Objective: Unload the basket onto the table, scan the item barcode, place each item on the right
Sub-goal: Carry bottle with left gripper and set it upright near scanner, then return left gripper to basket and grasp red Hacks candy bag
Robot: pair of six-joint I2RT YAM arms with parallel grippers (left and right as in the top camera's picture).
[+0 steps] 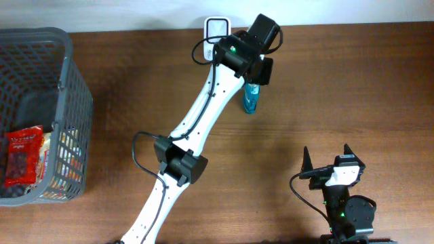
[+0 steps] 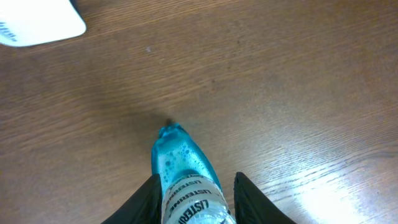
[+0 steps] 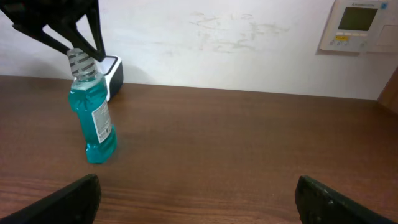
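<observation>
Left hand [image 2: 196, 180]: fingers parted narrowly, straddling the top of the bottle [image 3: 93, 124]. The wrist view shows one finger against the bottle's side and a visible gap at the other, so it's a loose bracket, not a clamp.

Bottle: blue mouthwash, clear ribbed neck, white label. It's near the far edge of the counter [image 1: 352, 81], about mid-width. Base is on the wood and the body leans a bit in the right wrist view.

Scanner [image 1: 217, 28]: white, right at the far edge, just beside the bottle on the side toward the left edge, not touching.

Left arm [image 1: 196, 122] runs diagonally from the near edge up to the bottle and covers the bottle's top from overhead.

Right hand [image 1: 326, 152]: fingers spread wide, empty, near the near right corner, well apart from the bottle and facing it across bare wood.

Basket [image 1: 68, 61]: grey, at the left edge, with a red packet [image 1: 24, 156] inside. Well apart from the bottle.
</observation>
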